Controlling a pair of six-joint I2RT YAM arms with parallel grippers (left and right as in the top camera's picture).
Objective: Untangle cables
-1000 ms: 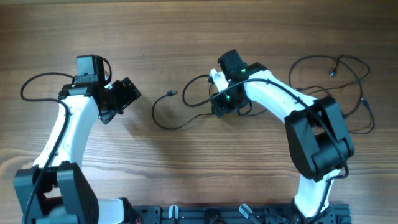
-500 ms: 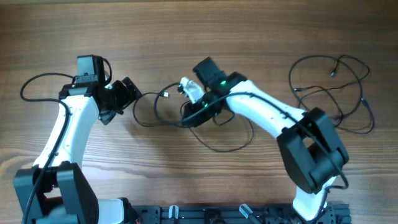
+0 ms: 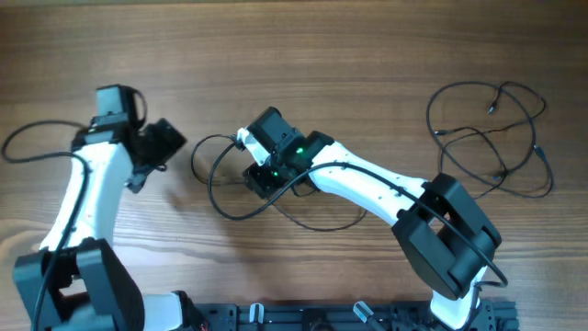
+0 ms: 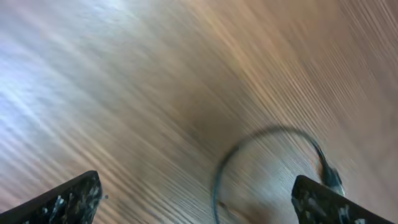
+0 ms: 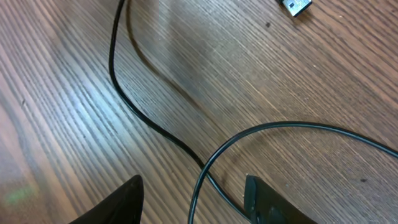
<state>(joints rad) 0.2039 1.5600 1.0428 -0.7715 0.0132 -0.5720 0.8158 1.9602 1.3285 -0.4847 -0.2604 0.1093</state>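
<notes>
One thin black cable point(image 3: 211, 188) lies in a loose loop left of the table's centre. My right gripper point(image 3: 258, 176) hangs over it, open. In the right wrist view the cable point(image 5: 211, 158) crosses itself between the fingers point(image 5: 193, 202), and a silvery plug point(image 5: 296, 6) lies at the top edge. My left gripper point(image 3: 173, 140) is open and empty just left of the loop. Its blurred view shows the curved cable point(image 4: 264, 134) ahead of the fingers point(image 4: 196, 205). The other cables point(image 3: 487, 136) lie in loose overlapping loops at the far right.
The thick black wire of the left arm point(image 3: 23, 142) arcs out over the table at the far left. A dark rail point(image 3: 303, 317) runs along the front edge between the two arm bases.
My right arm has swung left from the table's centre, and the cable loop has come left with it. My left gripper has drawn back a little to the left.
</notes>
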